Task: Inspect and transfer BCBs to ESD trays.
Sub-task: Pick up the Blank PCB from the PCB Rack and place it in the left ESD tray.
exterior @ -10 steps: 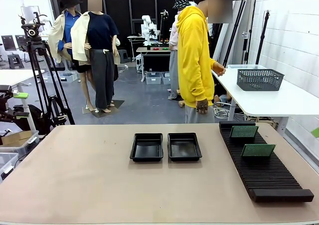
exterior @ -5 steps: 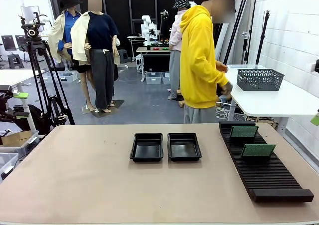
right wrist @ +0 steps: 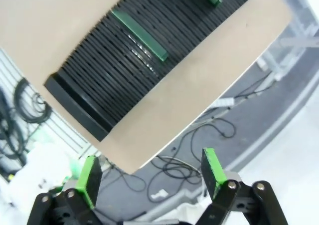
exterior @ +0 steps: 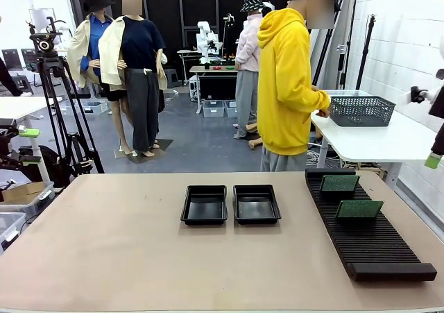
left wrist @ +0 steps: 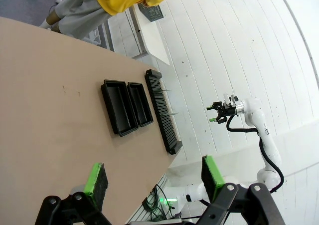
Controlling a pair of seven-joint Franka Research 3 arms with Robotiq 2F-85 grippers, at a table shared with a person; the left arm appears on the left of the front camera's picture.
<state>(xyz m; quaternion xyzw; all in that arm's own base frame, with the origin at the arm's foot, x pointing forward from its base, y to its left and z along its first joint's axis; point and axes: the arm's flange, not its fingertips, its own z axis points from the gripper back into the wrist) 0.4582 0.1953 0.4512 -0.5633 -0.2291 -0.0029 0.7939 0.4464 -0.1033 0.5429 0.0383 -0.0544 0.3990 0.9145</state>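
left gripper (left wrist: 154, 177) and right gripper (right wrist: 149, 177) hang high, jaws spread, empty; right seemingly angled toward rack (right wrist: 114, 65).

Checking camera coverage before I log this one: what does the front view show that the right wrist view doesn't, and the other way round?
Front view's own: the two ESD trays, side by side and empty, and a person in a yellow hoodie beyond the far side. Right wrist view's own: the right gripper up close, fingers spread with nothing between, and cables on the floor. Shared: the black slotted rack with both BCBs standing in its slots.
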